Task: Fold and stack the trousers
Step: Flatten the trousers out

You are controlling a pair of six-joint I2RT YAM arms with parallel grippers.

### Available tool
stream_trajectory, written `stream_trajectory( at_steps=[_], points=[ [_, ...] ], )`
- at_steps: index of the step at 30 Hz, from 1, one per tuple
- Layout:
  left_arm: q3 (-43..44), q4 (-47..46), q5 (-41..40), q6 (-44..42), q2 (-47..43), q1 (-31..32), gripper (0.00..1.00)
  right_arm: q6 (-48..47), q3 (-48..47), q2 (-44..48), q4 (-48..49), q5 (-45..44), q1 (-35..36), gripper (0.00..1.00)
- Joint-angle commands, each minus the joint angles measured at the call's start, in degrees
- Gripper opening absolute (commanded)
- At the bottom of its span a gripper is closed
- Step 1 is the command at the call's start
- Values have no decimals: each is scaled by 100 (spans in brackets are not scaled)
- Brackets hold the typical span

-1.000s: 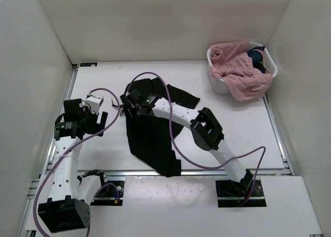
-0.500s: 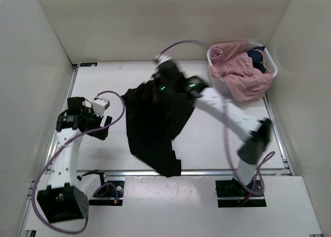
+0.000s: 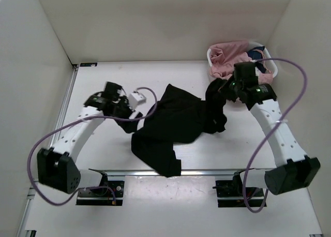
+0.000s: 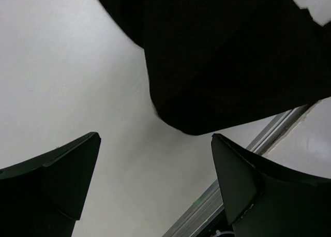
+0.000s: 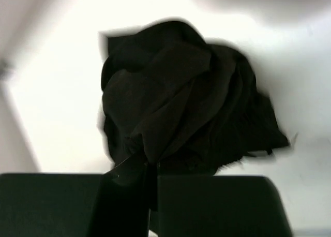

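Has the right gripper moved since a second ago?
Yes. The right gripper, shut on the black trousers, swung rightward from mid-table to beside the white basket.

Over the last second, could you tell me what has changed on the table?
The right gripper, shut on the black trousers, swept right to beside the basket, dragging the cloth with it. The left gripper, jaws open, moved right toward the trousers. The basket stayed put.

One pair of black trousers (image 3: 176,123), one white basket (image 3: 220,86) — two pincers, left pincer (image 4: 155,138), right pincer (image 5: 151,177).
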State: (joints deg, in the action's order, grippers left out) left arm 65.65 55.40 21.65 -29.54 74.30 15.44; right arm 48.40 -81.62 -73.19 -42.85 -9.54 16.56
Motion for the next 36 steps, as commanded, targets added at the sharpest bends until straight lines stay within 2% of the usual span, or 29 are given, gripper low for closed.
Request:
stream_trajectory(
  at_steps=[1,3,7,11,13,16,17,20,21,24,25,28,29,30,31,32,33,35,36],
  points=[
    [-570,-476,-607,571,374,670,100,284,190,77,-381,199,-21,0],
    [-711,-757,-1203,572,497,906,100,284,191,77,-435,41,-21,0],
    [-1105,-1021,-1461,572,795,1311,100,179,191,252,-619,-170,-21,0],
    [-1466,-1136,-902,678,1112,1733,100,178,261,358,-672,-312,-21,0],
    [-1580,-1249,-899,494,1174,2066,100,178,322,411,-672,-391,-73,0],
    [-1634,-1453,-1031,432,1384,2182,100,178,262,411,-734,-443,-74,0],
    [-1634,-1453,-1109,432,1446,2182,94,178,261,411,-734,-443,-74,0],
    [-1573,-1514,-1268,432,1560,2182,39,178,200,411,-786,-443,-74,0],
    [-1573,-1514,-1364,432,1561,2130,14,178,200,411,-786,-443,-74,0],
    [-1573,-1453,-1829,432,1220,1928,14,73,147,551,-848,-391,-74,0],
    [-1573,-1453,-2309,371,1035,1710,14,-75,86,647,-935,-391,-74,0],
    [-1415,-1216,-3042,151,-1,1147,14,-523,85,1086,-866,-84,110,0],
    [-1345,-1137,-3357,-119,-256,919,14,-829,146,1235,-770,56,355,0],
    [-1135,-997,-3482,-261,-693,412,14,-963,147,1541,-499,519,505,0],
    [-1011,-996,-3596,-411,-915,172,14,-1051,147,1675,-305,871,828,0],
    [-880,-996,-3763,-830,-1135,-222,14,-1052,147,1859,-94,1232,1014,0],
    [-556,-996,-3843,-1069,-1529,-374,14,-1052,8,1913,256,1461,1208,0],
    [-81,-996,-3992,-1535,-1734,-629,14,-991,-282,1914,583,1719,1777,0],
    [565,-996,-4063,-1537,-1735,-822,14,-991,-667,1835,698,1806,1937,0]
  ],
)
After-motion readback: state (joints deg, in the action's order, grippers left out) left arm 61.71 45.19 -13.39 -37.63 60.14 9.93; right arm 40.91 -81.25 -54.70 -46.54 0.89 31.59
